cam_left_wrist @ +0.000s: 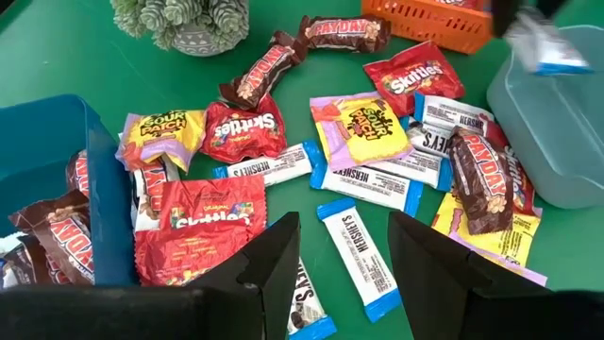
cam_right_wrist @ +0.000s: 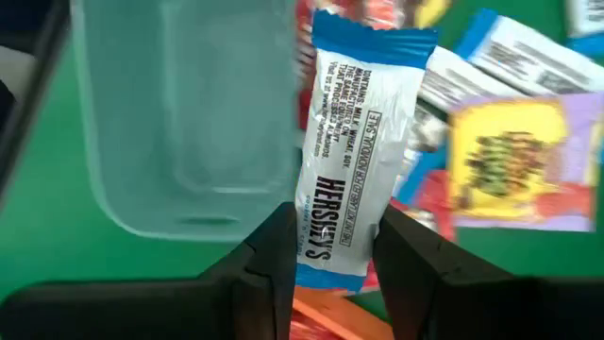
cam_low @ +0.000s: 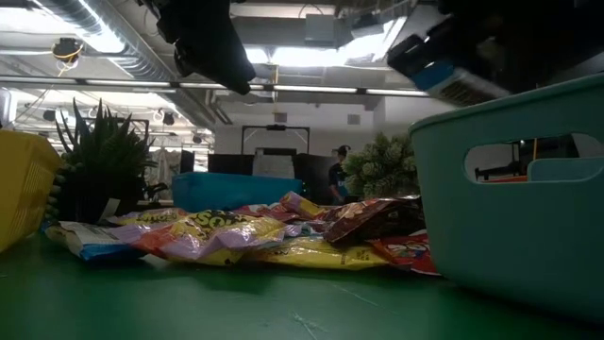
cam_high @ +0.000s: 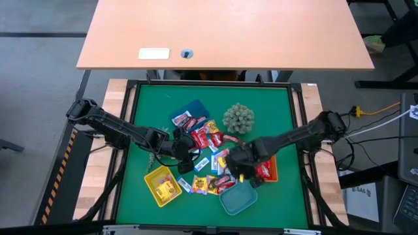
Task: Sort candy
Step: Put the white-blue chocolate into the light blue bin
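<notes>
The candy (cam_left_wrist: 359, 142) lies in a loose pile of red, yellow, brown and blue-and-white packets on the green mat. Some packets sit in the blue tray (cam_left_wrist: 57, 142). My left gripper (cam_left_wrist: 342, 255) hovers open over the pile, with a blue-and-white bar (cam_left_wrist: 363, 247) on the mat below the gap. My right gripper (cam_right_wrist: 328, 260) is shut on another blue-and-white bar (cam_right_wrist: 363, 142) beside the teal tray (cam_right_wrist: 179, 123). In the high view my right gripper (cam_high: 243, 177) is above the teal tray's (cam_high: 238, 201) far rim, and my left gripper (cam_high: 185, 160) is over the pile's left side. My right gripper pinches the blue-and-white bar near one end (cam_right_wrist: 326, 236), one finger on each long side. The fingers point steeply down and the bar stretches on beyond them. It is lifted clear of the mat and the tray, as the low view shows it (cam_low: 444, 71).
A yellow tray (cam_high: 162, 186) with a few packets sits near the front left, and an orange tray (cam_high: 271, 171) holds red packets to the right of the pile. One green plant (cam_high: 238, 117) stands behind the pile, another (cam_low: 99, 161) to its left.
</notes>
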Robot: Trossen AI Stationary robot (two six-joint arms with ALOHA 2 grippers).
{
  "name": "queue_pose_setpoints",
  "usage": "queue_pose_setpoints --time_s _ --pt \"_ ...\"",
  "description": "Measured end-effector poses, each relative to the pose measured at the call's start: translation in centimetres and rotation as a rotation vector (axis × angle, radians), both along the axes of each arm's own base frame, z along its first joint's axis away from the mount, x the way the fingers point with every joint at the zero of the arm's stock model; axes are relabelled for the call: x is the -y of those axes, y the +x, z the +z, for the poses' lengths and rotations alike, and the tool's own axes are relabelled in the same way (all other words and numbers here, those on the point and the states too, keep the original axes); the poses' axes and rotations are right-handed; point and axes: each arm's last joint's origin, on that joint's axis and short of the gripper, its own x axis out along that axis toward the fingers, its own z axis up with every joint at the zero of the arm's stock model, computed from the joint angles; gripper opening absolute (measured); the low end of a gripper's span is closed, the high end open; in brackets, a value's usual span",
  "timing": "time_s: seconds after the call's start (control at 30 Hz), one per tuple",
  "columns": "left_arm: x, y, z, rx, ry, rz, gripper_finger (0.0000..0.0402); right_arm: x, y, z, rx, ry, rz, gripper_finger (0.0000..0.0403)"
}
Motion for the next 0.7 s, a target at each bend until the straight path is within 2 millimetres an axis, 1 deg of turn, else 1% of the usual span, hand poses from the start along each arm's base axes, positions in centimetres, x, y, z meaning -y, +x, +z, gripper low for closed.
queue_pose_setpoints --time_s 0.17,0.3,0.5,0.57,0.7 --pt "0.0 0.0 0.0 0.0 0.0 0.0 0.0149 -1.9 -0.2 0.2 0.011 0.067 -0.053 0.0115" --pt "0.0 0.0 0.0 0.001 -0.001 0.001 0.0149 -3.0 0.0 0.5 0.033 0.171 -0.039 0.0115" --pt "0.0 0.0 0.0 0.003 -0.006 0.005 0.0149 -4.5 -0.2 0.7 -0.017 0.342 0.001 0.0115" --pt "0.0 0.0 0.0 0.002 -0.006 0.005 0.0149 -5.0 -0.2 0.8 -0.001 0.353 0.017 0.0115" --pt "0.0 0.0 0.0 0.002 -0.006 0.005 0.0149 -5.4 -0.2 0.8 0.05 0.31 0.01 0.0115"
